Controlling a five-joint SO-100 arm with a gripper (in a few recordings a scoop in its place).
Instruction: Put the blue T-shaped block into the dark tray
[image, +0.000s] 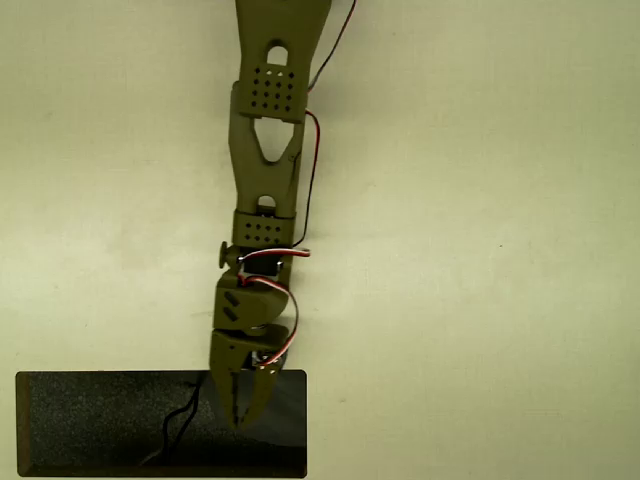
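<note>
Gripper (240, 415) over tray's (80, 420) far edge; jaws' state I cannot tell.
Block likely light, stiff; I'd pinch its stem.

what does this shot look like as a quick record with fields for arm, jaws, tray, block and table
view: overhead
arm: olive-green arm reaching down the picture from the top edge, red and white wires along it
gripper: gripper over the upper right part of the tray; cannot tell whether the jaws are open or shut
tray: dark tray at the bottom left, speckled floor, thin rim, a squiggly dark mark inside
block: no blue T-shaped block can be made out
table: pale, plain table
</note>
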